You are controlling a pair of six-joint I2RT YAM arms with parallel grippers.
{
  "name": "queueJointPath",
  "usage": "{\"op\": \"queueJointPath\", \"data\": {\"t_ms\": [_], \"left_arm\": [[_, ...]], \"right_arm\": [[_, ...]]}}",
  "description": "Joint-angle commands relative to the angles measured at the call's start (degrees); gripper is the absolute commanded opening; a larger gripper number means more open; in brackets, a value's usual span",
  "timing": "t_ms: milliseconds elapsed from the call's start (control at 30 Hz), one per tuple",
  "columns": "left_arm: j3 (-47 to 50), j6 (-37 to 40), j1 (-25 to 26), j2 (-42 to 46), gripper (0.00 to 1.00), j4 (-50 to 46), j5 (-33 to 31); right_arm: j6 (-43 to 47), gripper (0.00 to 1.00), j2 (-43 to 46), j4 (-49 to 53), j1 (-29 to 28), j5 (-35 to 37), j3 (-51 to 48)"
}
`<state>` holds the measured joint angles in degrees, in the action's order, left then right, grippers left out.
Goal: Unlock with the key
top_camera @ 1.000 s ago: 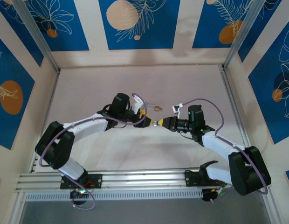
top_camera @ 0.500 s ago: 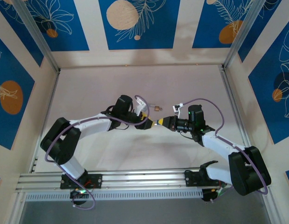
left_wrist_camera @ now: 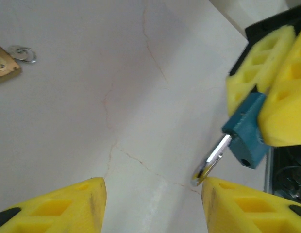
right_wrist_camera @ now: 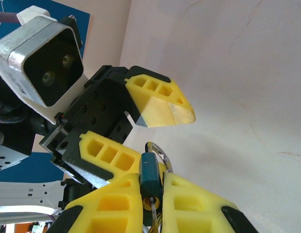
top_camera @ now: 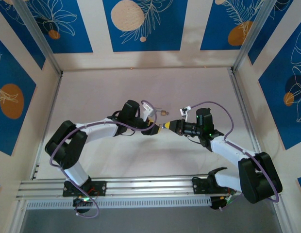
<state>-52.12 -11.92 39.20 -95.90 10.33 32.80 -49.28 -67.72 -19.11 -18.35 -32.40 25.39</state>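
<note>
Teal key [right_wrist_camera: 151, 170], R gripper [right_wrist_camera: 152, 187], prob. mid-table [top_camera: 141, 160]

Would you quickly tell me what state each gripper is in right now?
Left gripper: open, holding nothing.
Right gripper: shut on the key.

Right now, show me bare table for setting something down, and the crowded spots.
Bare: far table between back wall and padlock; near strip along the rail. Crowded: centre, where left gripper meets right gripper holding the key.
</note>
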Motion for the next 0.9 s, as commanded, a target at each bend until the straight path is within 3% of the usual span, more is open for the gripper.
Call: {"op": "queueJointPath", "data": {"t_ms": [0,200,367,467,600,867], "left_arm": [[0.73,0.35,0.43,-0.19,0.53,2.46,-5.05],[2.45,-1.02,0.44,0.18,0.51,7.47,-12.14],[3.67,-0.84,0.44,1.79,0.50,9.53,-13.41],[7.09,0.65,0.37,6.57,0.51,8.45,-17.15],[13.35,1.99,0.04,16.00,0.61,7.01,-26.58],[20.18,2.27,0.08,28.44,0.64,7.01,-33.08]], "right_arm": [[-0.83,0.04,-0.47,-1.21,-0.05,-2.23,1.58],[-2.22,0.04,-1.33,-2.48,-0.20,-2.90,0.64],[-3.10,0.04,-2.41,-2.94,-0.28,-0.22,1.41],[-0.40,0.04,-4.87,-0.09,-0.02,2.51,3.78],[0.95,0.04,-11.41,-0.42,-0.27,3.59,6.70],[2.63,0.04,-25.24,-1.66,-4.07,6.33,13.95]]}}
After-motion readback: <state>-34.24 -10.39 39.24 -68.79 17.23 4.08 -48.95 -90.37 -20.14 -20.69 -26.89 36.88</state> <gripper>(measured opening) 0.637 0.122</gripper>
